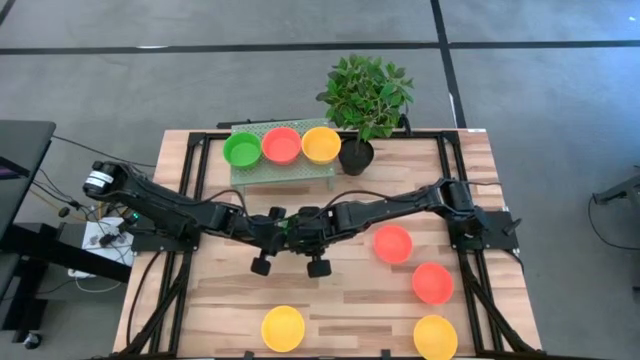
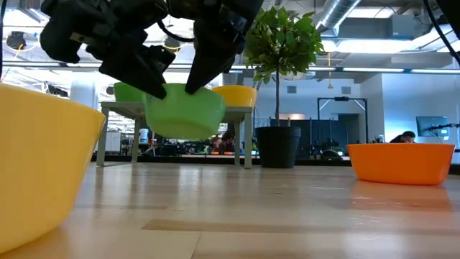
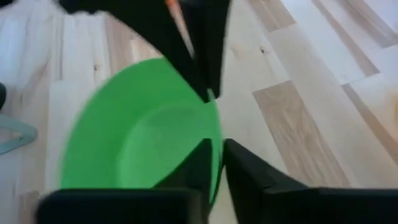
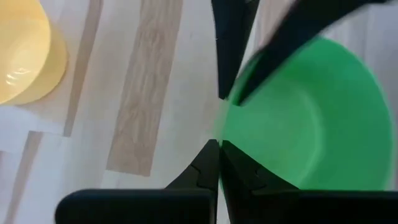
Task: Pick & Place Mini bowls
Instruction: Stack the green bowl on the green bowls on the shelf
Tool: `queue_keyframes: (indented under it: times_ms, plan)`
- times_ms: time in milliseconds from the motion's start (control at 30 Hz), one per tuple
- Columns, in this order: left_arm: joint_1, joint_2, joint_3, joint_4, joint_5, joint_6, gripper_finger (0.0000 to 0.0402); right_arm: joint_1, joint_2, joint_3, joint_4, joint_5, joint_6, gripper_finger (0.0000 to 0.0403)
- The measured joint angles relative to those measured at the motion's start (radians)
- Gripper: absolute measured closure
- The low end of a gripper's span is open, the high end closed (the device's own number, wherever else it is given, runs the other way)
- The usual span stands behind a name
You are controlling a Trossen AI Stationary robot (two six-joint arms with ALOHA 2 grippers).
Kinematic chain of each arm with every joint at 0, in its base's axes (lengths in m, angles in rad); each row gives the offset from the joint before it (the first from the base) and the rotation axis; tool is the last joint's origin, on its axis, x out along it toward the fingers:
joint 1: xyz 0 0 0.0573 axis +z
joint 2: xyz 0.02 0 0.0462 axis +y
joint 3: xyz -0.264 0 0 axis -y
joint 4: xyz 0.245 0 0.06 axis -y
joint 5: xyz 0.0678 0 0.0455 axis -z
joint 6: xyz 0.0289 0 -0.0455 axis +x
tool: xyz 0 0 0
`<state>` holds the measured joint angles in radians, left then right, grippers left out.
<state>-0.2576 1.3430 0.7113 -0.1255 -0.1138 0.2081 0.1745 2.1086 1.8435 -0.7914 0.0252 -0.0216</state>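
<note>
A glossy green mini bowl, round and shallow, hangs tilted above the wooden table near its centre; the left gripper pinches one side of its rim; the right gripper pinches the same side, fingers nearly together.

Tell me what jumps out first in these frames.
Both grippers meet at mid-table on one green bowl, held clear of the wood: the left gripper and right gripper each pinch its rim. Behind them a small rack carries green, red and yellow bowls in a row, beside a potted plant. Two red bowls and two yellow ones sit loose on the near half of the table.
</note>
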Motion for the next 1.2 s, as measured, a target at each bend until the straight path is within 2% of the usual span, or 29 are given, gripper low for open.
queue_keyframes:
  times_ms: [67,267,433,600,667,767,900,967,1067,1200]
  plan:
    - [0.0,0.0,0.0,-0.005,0.003,0.0,0.0389,-0.002,0.0,0.0,0.007,0.006,-0.001,0.0397]
    - [-0.007,0.002,0.0,-0.007,0.007,-0.013,0.0393,-0.008,0.0,0.001,0.01,0.028,-0.051,0.0357]
    - [-0.035,0.002,0.0,-0.009,0.003,-0.094,0.0393,-0.001,0.0,0.001,0.008,0.048,-0.071,0.0322]
    - [-0.069,0.002,0.0,-0.016,-0.035,-0.142,0.0393,0.016,-0.014,0.007,-0.041,0.06,-0.039,0.0311]
    - [-0.081,0.002,0.0,-0.016,-0.051,-0.146,0.0393,0.017,-0.029,0.032,-0.076,0.083,0.03,0.0311]
    - [-0.099,0.002,0.0,-0.016,-0.071,-0.161,0.0394,0.028,-0.096,0.043,-0.156,0.141,0.053,0.0311]
    - [-0.121,-0.002,0.004,-0.016,-0.107,-0.193,0.0392,0.048,-0.22,0.022,-0.21,0.285,0.063,0.031]
    - [-0.127,-0.013,0.013,-0.021,-0.134,-0.19,0.0393,0.061,-0.3,-0.044,-0.193,0.355,0.093,0.031]
    - [-0.122,-0.045,0.033,-0.019,-0.183,-0.186,0.0393,0.083,-0.435,-0.25,-0.046,0.429,0.11,0.031]
    - [-0.113,-0.11,0.054,-0.034,-0.209,-0.122,0.039,0.073,-0.612,-0.615,0.294,0.341,0.105,0.031]
